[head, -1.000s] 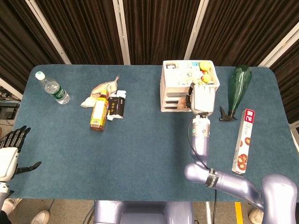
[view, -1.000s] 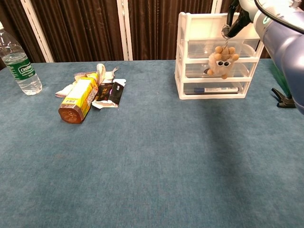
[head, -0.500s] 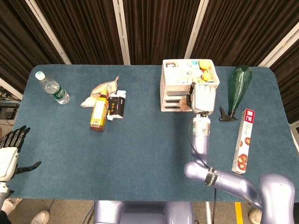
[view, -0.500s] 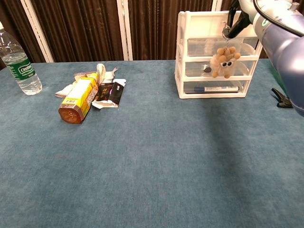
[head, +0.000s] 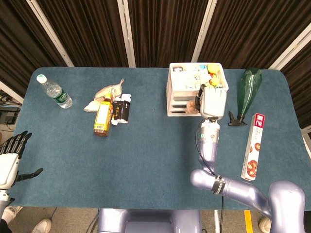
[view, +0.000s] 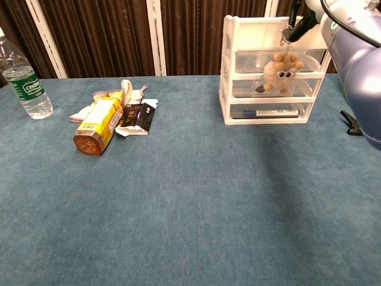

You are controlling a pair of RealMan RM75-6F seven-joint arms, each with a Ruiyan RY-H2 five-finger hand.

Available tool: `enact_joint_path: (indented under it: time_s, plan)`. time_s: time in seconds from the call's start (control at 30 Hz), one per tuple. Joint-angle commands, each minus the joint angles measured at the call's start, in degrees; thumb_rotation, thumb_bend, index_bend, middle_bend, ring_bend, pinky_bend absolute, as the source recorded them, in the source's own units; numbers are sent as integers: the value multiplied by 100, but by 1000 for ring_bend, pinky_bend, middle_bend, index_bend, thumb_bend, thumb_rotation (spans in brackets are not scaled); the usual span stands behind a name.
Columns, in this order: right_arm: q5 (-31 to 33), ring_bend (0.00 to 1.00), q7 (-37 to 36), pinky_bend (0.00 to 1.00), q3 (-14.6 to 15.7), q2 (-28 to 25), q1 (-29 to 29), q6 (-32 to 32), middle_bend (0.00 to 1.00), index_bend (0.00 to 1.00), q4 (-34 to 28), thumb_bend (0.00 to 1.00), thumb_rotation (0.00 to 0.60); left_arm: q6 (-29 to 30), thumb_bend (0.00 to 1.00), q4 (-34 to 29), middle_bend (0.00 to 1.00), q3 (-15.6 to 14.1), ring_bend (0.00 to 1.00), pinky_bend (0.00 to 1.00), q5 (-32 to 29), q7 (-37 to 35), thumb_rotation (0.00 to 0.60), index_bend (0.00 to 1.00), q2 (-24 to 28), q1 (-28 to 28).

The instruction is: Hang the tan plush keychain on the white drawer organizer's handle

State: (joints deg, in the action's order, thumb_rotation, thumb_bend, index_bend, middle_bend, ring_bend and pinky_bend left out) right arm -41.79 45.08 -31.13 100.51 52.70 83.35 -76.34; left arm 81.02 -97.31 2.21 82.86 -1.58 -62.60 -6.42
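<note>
Now the right hand is pinching the ring above the keychain, which is dangling against the organizer front at the table's 1 o'clock. Being soft and light, it probably swings freely, so the metal ring looks the best grip. The left hand is idling at 8 o'clock, fingers spread, holding nothing.

The head view looked straight down on the blue felt-topped bench; the chest view faced across it, low and nearer, sharing the white plastic drawer organizer.
</note>
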Motion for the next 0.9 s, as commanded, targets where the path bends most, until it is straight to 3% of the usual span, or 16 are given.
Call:
enact_joint_path:
  time_s: [0.03, 0.9]
  plan:
    - [21, 1000, 19, 1000, 36, 31, -26, 3, 1000, 594, 72, 366, 600, 0, 19, 1, 0, 1, 0, 0, 6, -10, 600, 0, 0, -3]
    - [-188, 1000, -31, 1000, 21, 416, 101, 182, 1000, 593, 276, 366, 600, 14, 17, -20, 0, -22, 0, 0, 82, -67, 600, 0, 16, -7]
